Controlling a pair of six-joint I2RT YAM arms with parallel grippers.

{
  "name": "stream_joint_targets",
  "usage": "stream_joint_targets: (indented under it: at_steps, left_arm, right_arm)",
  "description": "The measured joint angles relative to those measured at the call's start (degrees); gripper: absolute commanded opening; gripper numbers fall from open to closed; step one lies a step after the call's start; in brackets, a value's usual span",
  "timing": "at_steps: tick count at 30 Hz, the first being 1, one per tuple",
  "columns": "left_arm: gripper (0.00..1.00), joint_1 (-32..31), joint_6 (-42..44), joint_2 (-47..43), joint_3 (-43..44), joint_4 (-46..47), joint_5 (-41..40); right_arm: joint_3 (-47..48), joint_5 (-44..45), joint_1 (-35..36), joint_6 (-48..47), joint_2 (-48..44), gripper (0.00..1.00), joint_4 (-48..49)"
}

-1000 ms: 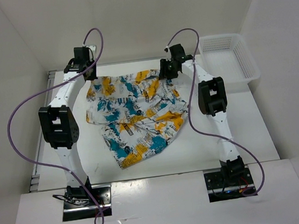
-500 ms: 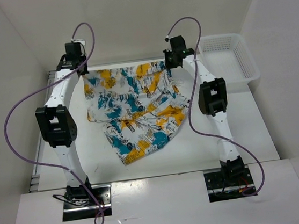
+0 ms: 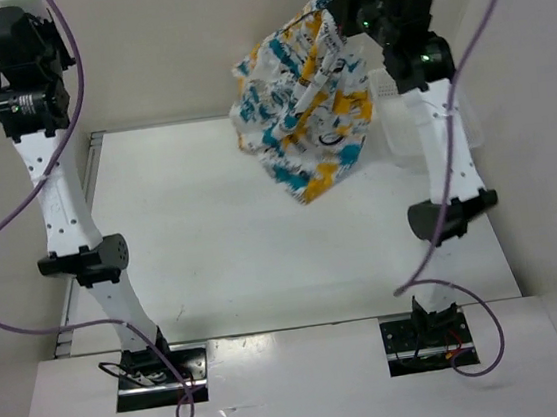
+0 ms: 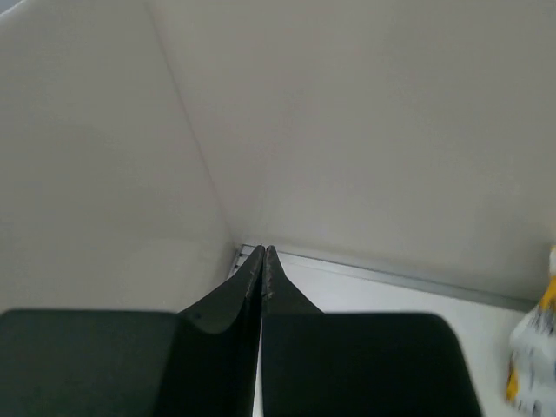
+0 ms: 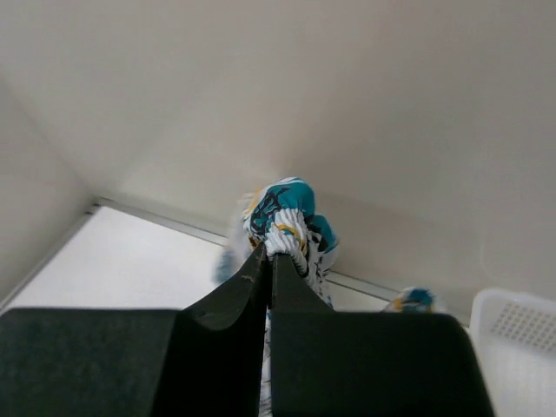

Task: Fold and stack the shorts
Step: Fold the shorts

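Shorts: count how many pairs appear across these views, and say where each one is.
1. The shorts hang bunched from the right gripper, above the far right of the table. Folds could hide a second pair; none shows elsewhere.

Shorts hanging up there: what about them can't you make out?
- Shorts: bunched in the top view; folds hide which part the right gripper pinches.
- Right wrist view: the gripper's body covers all but a tuft.
- Left wrist view: the edge cuts them to a sliver.
- Basket: cut off by the right wrist view's corner; mostly behind the right arm from above.
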Motion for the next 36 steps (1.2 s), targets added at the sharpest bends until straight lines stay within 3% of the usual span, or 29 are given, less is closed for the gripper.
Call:
stream_joint_targets:
  at_steps: [2,3,5,8,10,11,15,20,24,31,36]
  left_arm:
    - [0.04,-0.9,0.0,-5.3,-3.4,-2.7,4.0]
    - [0.07,-1.7,0.0,-9.7,-9.6,-2.9,5.4]
    - [0.18,-5.6,-0.2,-18.7,-26.3,-1.2,5.8]
    - [0.29,-16.9,0.0,-29.2,-55.0,4.7,5.4]
    - [0.33,-23.9,0.1,-28.6,-65.2,5.3,5.6]
    - [0.40,-26.4,0.1,-26.4,-68.4,5.0,6.3]
    - [0.51,-29.4,0.1,-19.0,-74.9,3.0,9.5]
    - [0.54,-28.6,0.0,-17.2,-73.2,4.3,11.9]
    - [0.61,-28.5,0.1,-11.7,-64.6,7.6,14.7]
    - [0.76,-29.8,0.2,6.4,-45.3,11.3,20.6]
    - [0.79,-32.9,0.0,19.3,-30.8,11.4,25.6]
  right_arm:
    - [-5.3,-3.3,0.0,-0.2,-8.1,0.00,0.5]
    - [-7.9,-5.0,0.0,-0.2,-11.3,0.00,0.7]
    - [-14.3,-8.7,0.0,-0.3,-16.7,0.00,1.9]
    - [-22.6,-14.4,0.1,-0.7,-21.1,0.00,2.5]
    - [-28.1,-18.8,0.1,-1.8,-22.1,0.00,2.2]
    - [-30.6,-20.5,0.1,-2.5,-22.1,0.00,1.6]
    - [-44.2,-23.7,0.1,-7.5,-24.3,0.00,-2.5]
    - [-66.1,-21.6,-0.7,-16.8,-38.9,0.00,-12.1]
    - [-74.3,-18.8,-4.6,-25.3,-49.8,0.00,-18.8]
    - [-80.7,-9.7,-5.4,-36.8,-49.8,0.00,-22.9]
    - [-83.7,-5.4,-5.4,-39.7,-47.4,0.00,-24.3]
